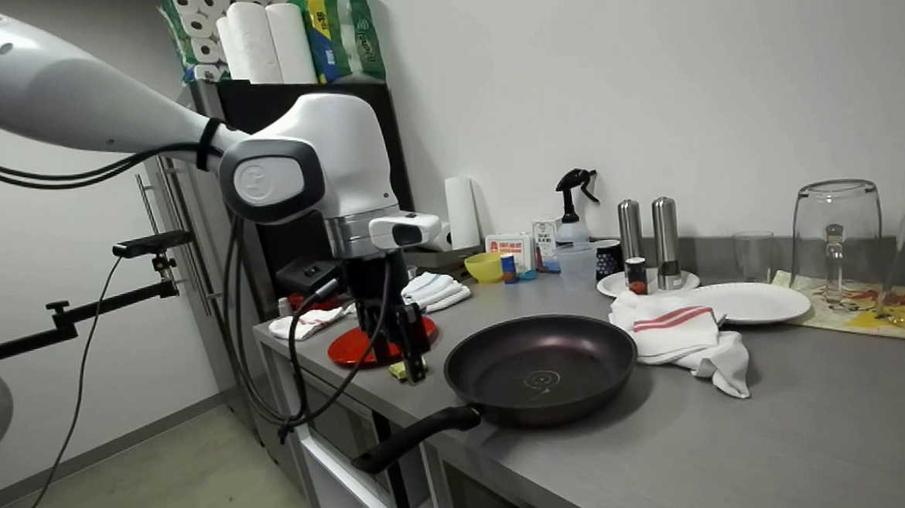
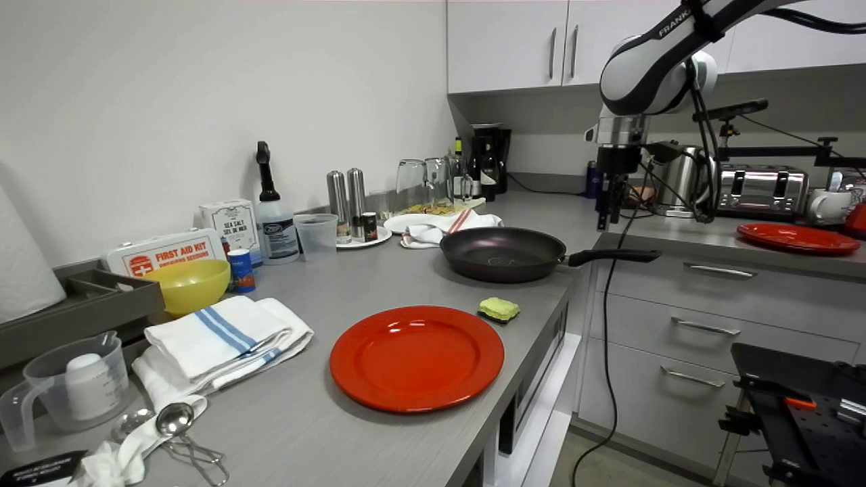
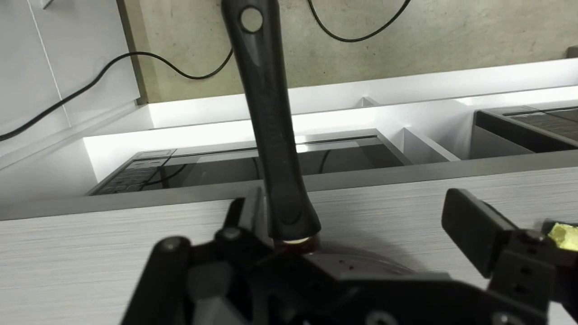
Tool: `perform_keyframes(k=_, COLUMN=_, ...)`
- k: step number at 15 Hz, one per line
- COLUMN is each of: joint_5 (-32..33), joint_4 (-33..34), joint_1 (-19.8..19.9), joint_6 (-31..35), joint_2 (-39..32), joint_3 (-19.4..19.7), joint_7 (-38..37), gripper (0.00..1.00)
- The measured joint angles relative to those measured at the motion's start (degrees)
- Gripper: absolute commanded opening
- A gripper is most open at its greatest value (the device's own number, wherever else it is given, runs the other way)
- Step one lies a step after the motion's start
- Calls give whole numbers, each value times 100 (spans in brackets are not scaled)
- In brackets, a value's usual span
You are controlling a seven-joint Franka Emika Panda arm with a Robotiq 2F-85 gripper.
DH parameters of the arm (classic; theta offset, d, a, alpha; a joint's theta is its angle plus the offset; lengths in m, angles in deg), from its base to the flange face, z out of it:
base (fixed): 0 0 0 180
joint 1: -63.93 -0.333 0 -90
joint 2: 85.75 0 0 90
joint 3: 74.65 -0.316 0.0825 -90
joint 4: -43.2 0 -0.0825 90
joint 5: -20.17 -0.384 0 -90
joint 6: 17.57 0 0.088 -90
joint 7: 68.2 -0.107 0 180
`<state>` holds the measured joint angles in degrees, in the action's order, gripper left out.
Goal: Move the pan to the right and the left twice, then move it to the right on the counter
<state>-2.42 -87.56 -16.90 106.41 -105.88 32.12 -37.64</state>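
Observation:
The black frying pan rests flat on the grey counter, close to its front edge. Its long handle juts out past that edge, as both exterior views show. Above the handle hangs my gripper, pointing down and apart from the pan. In the wrist view the gripper is open with its fingers wide apart. There the handle appears between them, nearer the left finger, and nothing is gripped. Most of the pan's bowl is hidden behind the gripper in that view.
A red plate and a yellow sponge lie beside the pan. A red-striped white towel almost touches the pan's far side. Behind it are a white plate and glass pitchers. Cables hang from the arm.

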Motion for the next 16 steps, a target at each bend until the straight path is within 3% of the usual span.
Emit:
perform_keyframes(k=7, joint_5=42, joint_4=-108, joint_1=506, joint_6=302, joint_2=66, joint_3=-585, joint_7=-15, gripper=100)
perform_keyframes(k=16, joint_5=35, joint_4=-92, joint_1=1687, joint_6=522, joint_2=66, joint_3=-1779, joint_7=-10, gripper=100)
